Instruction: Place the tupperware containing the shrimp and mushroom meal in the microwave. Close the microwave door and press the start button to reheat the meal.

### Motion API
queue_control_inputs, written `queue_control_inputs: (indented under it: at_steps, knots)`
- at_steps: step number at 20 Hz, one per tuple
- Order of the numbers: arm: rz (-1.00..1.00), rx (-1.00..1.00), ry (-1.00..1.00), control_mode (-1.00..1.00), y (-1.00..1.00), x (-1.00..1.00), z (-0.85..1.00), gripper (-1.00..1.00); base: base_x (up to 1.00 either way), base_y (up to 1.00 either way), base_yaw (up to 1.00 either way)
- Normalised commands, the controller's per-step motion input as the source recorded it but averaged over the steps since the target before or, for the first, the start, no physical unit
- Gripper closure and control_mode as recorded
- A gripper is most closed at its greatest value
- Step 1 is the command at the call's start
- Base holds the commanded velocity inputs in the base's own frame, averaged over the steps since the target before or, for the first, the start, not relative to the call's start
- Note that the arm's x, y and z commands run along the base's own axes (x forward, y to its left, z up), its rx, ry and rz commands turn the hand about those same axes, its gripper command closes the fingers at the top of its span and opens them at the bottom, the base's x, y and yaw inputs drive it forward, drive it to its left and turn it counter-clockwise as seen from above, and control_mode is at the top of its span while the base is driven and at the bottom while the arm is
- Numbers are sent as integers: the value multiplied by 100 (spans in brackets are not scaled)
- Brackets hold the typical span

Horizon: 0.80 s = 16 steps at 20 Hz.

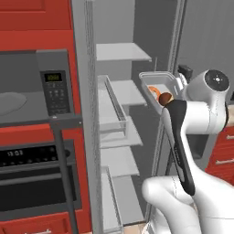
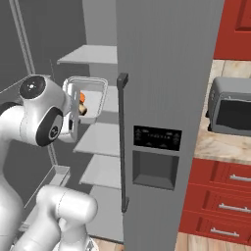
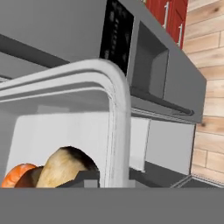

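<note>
We have the small clear rectangular plastic tupperware (image 1: 157, 89) lifted in front of the open grey fridge's shelves (image 1: 121, 52), carried at the end of the white arm and tipped steeply on its side. The orange shrimp and brown mushroom meal (image 1: 160, 96) sits piled against its lower wall. In the hand view the tub's rim (image 3: 118, 113) runs right past the camera, so we judge the claw (image 2: 73, 115) to be clamped on the tupperware's edge, though the fingertips themselves are hidden.

The wide grey microwave (image 1: 27, 87) stands well apart to the left, framed by red cabinetry, its cavity open and its keypad panel (image 1: 55, 91) facing us. Its door is out of frame.

To do this carry well, we level the tub first so the food does not slide out, then swing left past the fridge's grey side wall (image 1: 87, 114) with clearance. We enter the cavity low and flat.
</note>
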Motion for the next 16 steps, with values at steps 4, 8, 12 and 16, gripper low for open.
queue_control_inputs:
  at_steps: [4, 8, 12, 16]
  knots:
    - [0, 0, 0, 100, 0, 0, 0, 100, -92, 0, 15]
    - [0, 0, 0, 100, 0, 0, 0, 100, -69, 0, 21]
    - [0, 0, 0, 100, 0, 0, 0, 100, -49, 0, 31]
    - [0, 0, 0, 100, 0, 0, 0, 100, -41, 0, 46]
